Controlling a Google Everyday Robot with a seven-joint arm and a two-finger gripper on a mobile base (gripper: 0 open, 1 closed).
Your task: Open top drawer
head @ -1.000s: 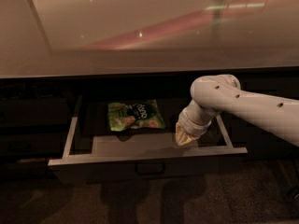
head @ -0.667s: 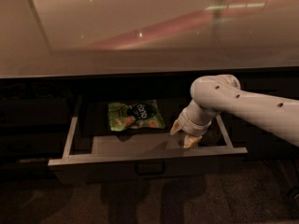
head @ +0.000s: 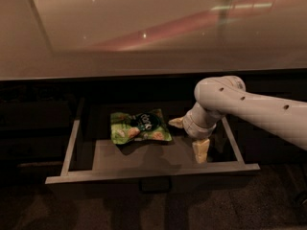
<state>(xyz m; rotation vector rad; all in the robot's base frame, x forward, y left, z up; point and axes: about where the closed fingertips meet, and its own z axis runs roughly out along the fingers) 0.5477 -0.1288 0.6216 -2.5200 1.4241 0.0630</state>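
The top drawer stands pulled out below the counter, its light grey rim and sides showing and its small dark loop handle at the centre of the front. My gripper hangs inside the drawer's right half, above the drawer floor and behind the front rim. It is open and empty: one cream finger points left, the other finger points down. It touches neither the handle nor the bag.
A green snack bag lies inside the drawer, left of the gripper. A glossy beige countertop overhangs the drawer. My white arm reaches in from the right. Dark cabinet fronts flank the drawer.
The drawer has stayed pulled out. The gripper's fingers, already partly open a second ago, have spread wider, and the wrist has lifted slightly inside the drawer.
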